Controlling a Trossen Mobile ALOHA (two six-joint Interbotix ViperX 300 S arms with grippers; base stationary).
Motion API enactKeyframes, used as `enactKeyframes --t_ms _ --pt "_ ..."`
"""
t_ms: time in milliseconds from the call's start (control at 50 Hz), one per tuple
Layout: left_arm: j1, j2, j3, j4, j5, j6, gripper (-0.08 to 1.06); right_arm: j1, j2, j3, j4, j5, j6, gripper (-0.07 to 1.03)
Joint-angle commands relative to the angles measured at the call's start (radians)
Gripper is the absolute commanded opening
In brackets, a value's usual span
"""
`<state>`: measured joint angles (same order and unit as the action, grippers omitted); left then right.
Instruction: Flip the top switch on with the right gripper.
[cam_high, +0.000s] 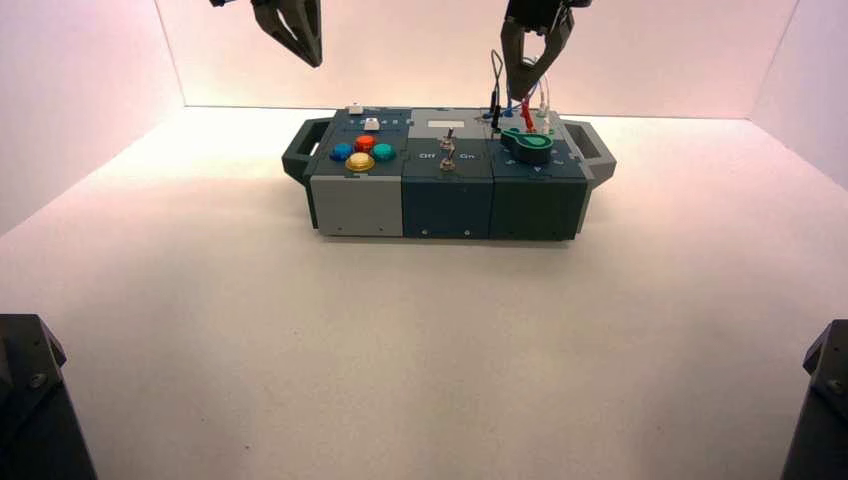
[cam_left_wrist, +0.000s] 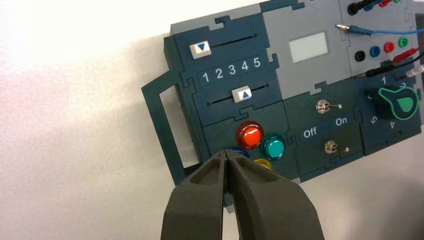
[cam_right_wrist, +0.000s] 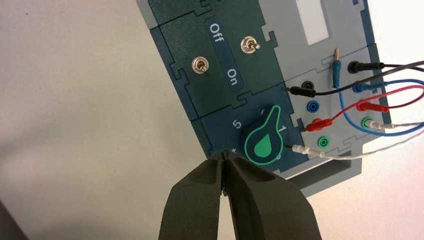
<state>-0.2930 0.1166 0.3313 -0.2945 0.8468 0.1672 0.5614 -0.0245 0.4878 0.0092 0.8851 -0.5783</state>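
Above the back right part of the box, we are seeing the right gripper hanging in the air near the wires. We are looking at its two fingers pressing together at the tips, and they are holding nothing. We are leaving the left gripper waiting in the air by the box's back left side, its fingers closed and empty too.

We are finding the top switch in the middle of the box, between the little screen and the bottom switch. We are seeing its lever leaning to the "On" side, and nothing is touching it. So we are guessing that the flip is already done and the right arm is resting clear. For the next move, we are thinking of keeping that gripper up and away. If the switch is needing one more push, we are bringing the closed tips down on the lever's "Off" side and nudging gently, without catching the wires or the other switch.

We are noticing that the switch is shiny metal, with a round ring and a thin little stick. We are seeing smooth, round buttons, like the red button, and a green-edged knob shaped like a fat drop. We are also seeing bendy wires, and flat box pieces joining like a puzzle.
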Motion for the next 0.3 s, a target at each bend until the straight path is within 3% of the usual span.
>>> enactKeyframes --t_ms 20,300 --pt "-0.005 -0.032 -0.009 -0.002 -0.012 0.002 -0.03 -0.003 -0.011 -0.012 0.003 -0.005 0.003 -0.02" --pt "-0.005 -0.028 -0.008 -0.002 -0.012 0.003 -0.03 -0.005 -0.021 0.0 0.002 -0.002 0.003 -0.02"
